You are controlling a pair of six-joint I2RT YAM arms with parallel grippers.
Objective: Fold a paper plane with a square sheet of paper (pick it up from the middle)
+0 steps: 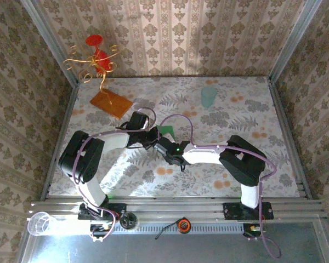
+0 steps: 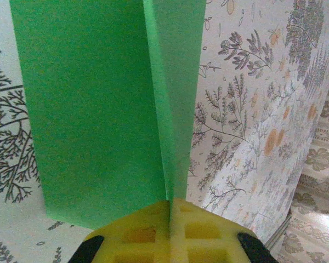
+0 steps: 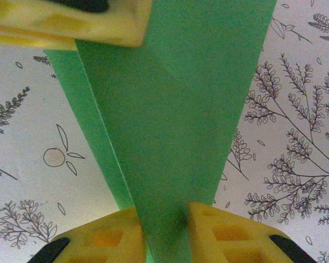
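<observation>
Top view: the paper plane (image 1: 165,130) pokes out green at frame centre where both arms meet above the worktop (image 1: 247,118), and there's no readable writing anywhere. Left wrist: the left pincer (image 2: 170,207) is clenched on the centre crease, bottom middle, so I'd hold that pinch square. Right wrist: the right pincer (image 3: 165,222) straddles the paper at bottom centre, can't tell if it's biting; I'd seat it on the fold first.

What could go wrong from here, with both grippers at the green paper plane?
The left gripper pinches the paper plane at its centre crease while the right gripper straddles it further along; pulling apart could tear it. If the right gripper closes off the crease, it might crumple a wing or add a stray fold.
</observation>
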